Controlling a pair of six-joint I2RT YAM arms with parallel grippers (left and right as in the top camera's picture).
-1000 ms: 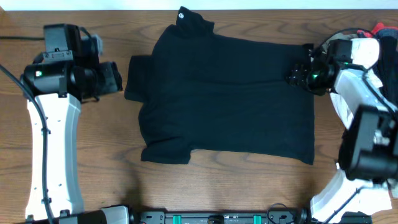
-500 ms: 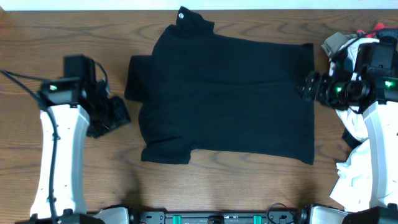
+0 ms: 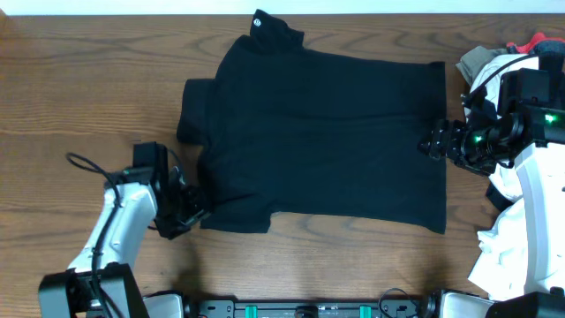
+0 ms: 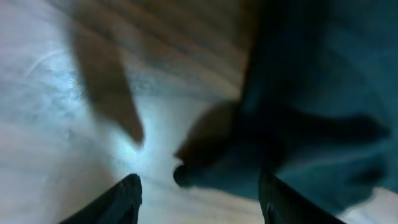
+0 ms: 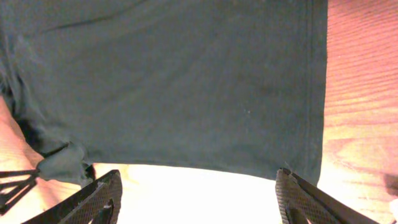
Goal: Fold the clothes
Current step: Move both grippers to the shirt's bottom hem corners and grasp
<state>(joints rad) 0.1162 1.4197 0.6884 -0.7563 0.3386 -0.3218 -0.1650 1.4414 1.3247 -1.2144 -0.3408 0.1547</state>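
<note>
While the black shirt lies spread flat mid-counter, its small white logo at the far edge, the left jaws sit low at the shirt's near-left corner. They are spread apart with nothing clamped, and the blurred wrist view shows fabric edge just ahead of them. Right jaws stand wide and released at the shirt's right hem, gripping nothing.

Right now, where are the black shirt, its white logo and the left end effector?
black shirt (image 3: pixel 327 132), overhead view, middle of its body.
white logo (image 3: pixel 258 23), overhead view, the round mark itself.
left end effector (image 3: pixel 192 206), overhead view, between its fingertips.
</note>
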